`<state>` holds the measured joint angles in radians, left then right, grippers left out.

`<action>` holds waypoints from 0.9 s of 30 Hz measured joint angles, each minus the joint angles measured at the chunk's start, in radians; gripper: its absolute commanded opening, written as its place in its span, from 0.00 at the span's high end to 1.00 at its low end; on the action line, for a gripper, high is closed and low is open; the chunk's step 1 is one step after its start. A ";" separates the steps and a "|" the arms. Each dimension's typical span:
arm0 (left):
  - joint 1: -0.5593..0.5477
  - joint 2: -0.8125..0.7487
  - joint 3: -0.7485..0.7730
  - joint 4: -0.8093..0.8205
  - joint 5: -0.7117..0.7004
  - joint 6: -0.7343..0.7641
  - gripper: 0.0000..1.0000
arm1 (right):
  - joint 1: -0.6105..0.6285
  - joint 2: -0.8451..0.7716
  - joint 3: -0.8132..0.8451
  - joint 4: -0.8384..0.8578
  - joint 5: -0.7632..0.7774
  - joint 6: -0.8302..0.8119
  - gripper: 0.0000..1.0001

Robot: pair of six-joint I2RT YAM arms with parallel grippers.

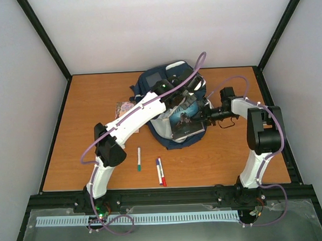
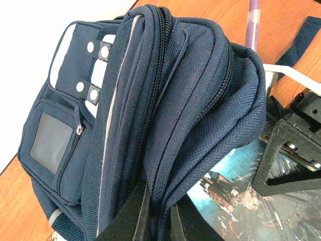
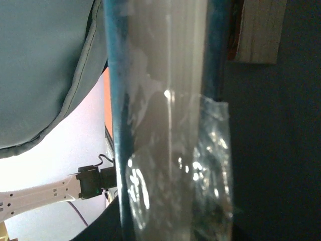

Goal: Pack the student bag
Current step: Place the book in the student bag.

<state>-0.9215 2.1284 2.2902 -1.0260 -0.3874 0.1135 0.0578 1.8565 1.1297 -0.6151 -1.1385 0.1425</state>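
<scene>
Top view: the bag (image 1: 151,80) sits far-centre on the table (image 1: 233,160); the left gripper (image 1: 180,95) is at its upper flap; the right gripper (image 1: 203,117) pinches the edge of a wrapped book (image 1: 184,122) tilted in the bag's mouth; three pens (image 1: 160,172) lie nearer. Left wrist: the fingers (image 2: 130,221) are pressed together on navy fabric. Right wrist: the book's wrapped edge fills the view.

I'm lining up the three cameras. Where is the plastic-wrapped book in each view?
Top external: centre, the book lies at the mouth of the student bag.
Left wrist: lower right corner, under the bag's raised fabric.
Right wrist: centre, edge-on and very close.
Shared landmark: the student bag, which shows in all three views.
</scene>
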 measured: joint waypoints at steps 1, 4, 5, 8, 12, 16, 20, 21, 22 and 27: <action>0.000 -0.002 -0.003 0.000 0.000 -0.001 0.99 | 0.000 0.009 0.006 -0.001 -0.002 -0.005 0.84; 0.000 -0.005 -0.008 0.000 0.000 -0.002 0.99 | 0.000 0.024 0.019 -0.002 -0.005 -0.019 0.73; 0.000 -0.006 -0.010 0.000 0.000 -0.002 0.99 | 0.000 0.024 0.020 -0.003 -0.003 -0.023 0.69; 0.000 -0.014 -0.026 0.003 0.000 -0.002 0.99 | 0.002 0.019 0.020 -0.013 0.016 -0.037 0.60; 0.000 -0.035 -0.058 0.013 0.001 -0.003 0.99 | 0.003 -0.023 0.020 -0.040 0.071 -0.071 0.48; 0.000 -0.050 -0.073 0.020 -0.001 -0.005 0.99 | 0.004 -0.106 0.017 -0.055 0.135 -0.113 0.44; 0.000 -0.066 -0.091 0.026 -0.001 -0.006 0.99 | 0.004 -0.173 -0.003 -0.068 0.190 -0.159 0.41; 0.000 -0.071 -0.098 0.028 0.000 -0.007 0.99 | 0.004 -0.185 -0.009 -0.072 0.203 -0.169 0.40; 0.000 -0.076 -0.107 0.032 0.000 -0.008 0.99 | 0.004 -0.197 -0.015 -0.076 0.217 -0.181 0.39; 0.000 -0.087 -0.133 0.045 0.004 -0.013 0.99 | 0.004 -0.234 -0.041 -0.090 0.296 -0.241 0.40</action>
<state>-0.9218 2.0415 2.1574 -0.9813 -0.3836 0.1005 0.0616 1.6222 1.0885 -0.7052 -0.8425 -0.0982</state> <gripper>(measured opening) 0.092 0.607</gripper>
